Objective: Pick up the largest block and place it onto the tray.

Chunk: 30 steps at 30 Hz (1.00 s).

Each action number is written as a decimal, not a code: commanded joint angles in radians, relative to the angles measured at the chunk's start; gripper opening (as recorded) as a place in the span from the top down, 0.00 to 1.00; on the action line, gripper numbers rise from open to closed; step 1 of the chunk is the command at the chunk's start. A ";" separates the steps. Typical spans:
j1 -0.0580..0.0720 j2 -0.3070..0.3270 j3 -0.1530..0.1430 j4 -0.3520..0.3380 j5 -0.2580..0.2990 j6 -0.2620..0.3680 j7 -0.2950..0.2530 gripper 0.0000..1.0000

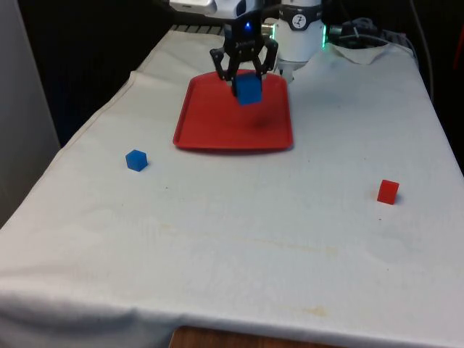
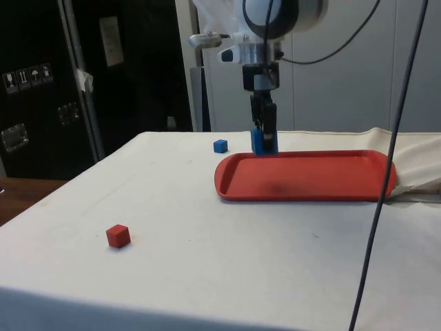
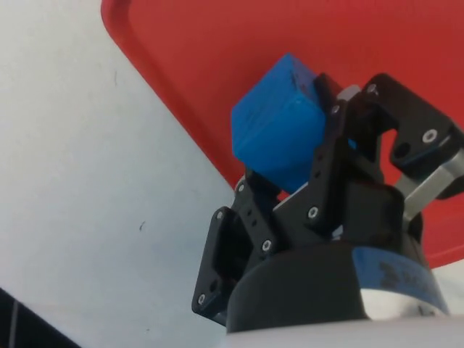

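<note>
Gripping the large blue block (image 1: 249,90) above the red tray (image 1: 217,130), the end effector (image 1: 245,72) has only lowering and release left.

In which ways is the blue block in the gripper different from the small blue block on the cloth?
The held blue block is clearly larger than the small blue block. The held one hangs above the red tray, clamped in the gripper; the small one rests free on the white cloth, off the tray toward the front view's left. Both are blue cubes.
</note>
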 commanded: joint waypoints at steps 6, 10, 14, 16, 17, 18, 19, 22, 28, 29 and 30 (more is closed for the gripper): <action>0.003 0.013 0.007 -0.039 -0.044 0.097 0.042 1.00; 0.003 0.017 0.011 -0.059 -0.056 0.141 0.053 1.00; 0.004 0.023 0.020 -0.080 -0.060 0.185 0.062 1.00; 0.003 0.028 0.025 -0.089 -0.053 0.200 0.054 1.00; 0.002 0.031 0.027 -0.092 -0.050 0.204 0.051 1.00; 0.002 0.036 0.030 -0.095 -0.046 0.209 0.047 1.00; 0.002 0.041 0.032 -0.098 -0.042 0.215 0.042 1.00; -0.001 0.060 0.041 -0.100 -0.031 0.225 0.032 1.00; -0.013 0.112 0.042 -0.097 -0.019 0.268 0.009 1.00; -0.014 0.119 0.041 -0.097 -0.019 0.276 0.007 1.00; -0.004 0.129 0.035 -0.091 -0.029 0.261 0.024 1.00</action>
